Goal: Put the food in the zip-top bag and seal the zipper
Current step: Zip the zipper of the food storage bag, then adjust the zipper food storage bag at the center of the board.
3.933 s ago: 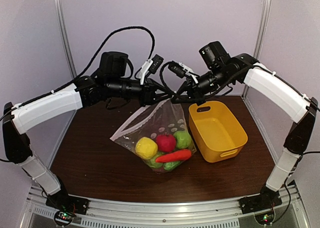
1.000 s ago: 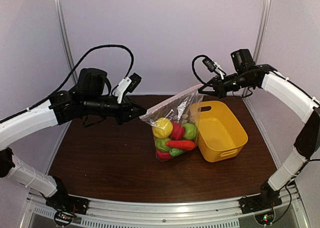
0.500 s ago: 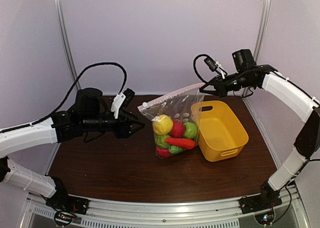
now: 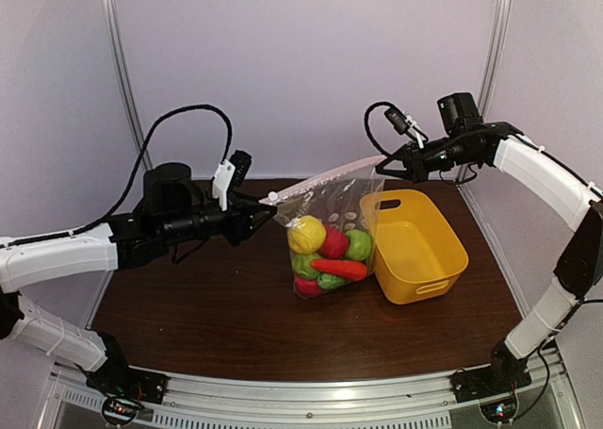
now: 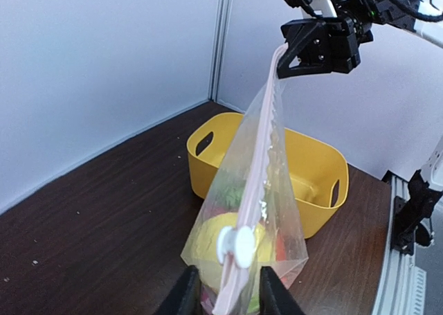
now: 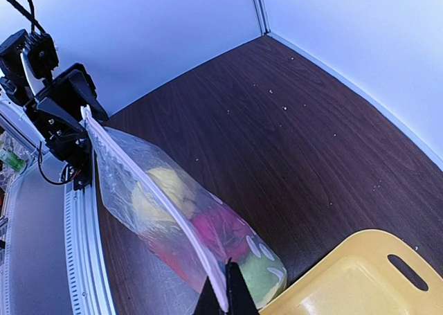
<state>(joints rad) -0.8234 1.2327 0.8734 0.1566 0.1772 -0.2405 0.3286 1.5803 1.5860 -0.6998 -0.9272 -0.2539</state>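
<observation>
The clear dotted zip-top bag (image 4: 325,223) hangs over the table, stretched between both grippers. Inside lies the food: a yellow fruit (image 4: 306,234), a red one (image 4: 333,243), a green one (image 4: 357,246) and the orange carrot (image 4: 339,269). The pale zipper (image 4: 325,177) runs taut along the top edge. My right gripper (image 4: 384,163) is shut on its right end (image 6: 223,294). My left gripper (image 4: 264,203) stands open, its fingers either side of the strip's left end (image 5: 228,291), just behind the white slider (image 5: 235,246).
The yellow plastic basket (image 4: 419,288) stands right of the bag, almost touching it. Purple walls close the table at the back and sides. A metal rail runs along the near edge.
My left gripper has moved down and left to the bag's left corner, straddling the zipper end. The right gripper has held the bag still.
</observation>
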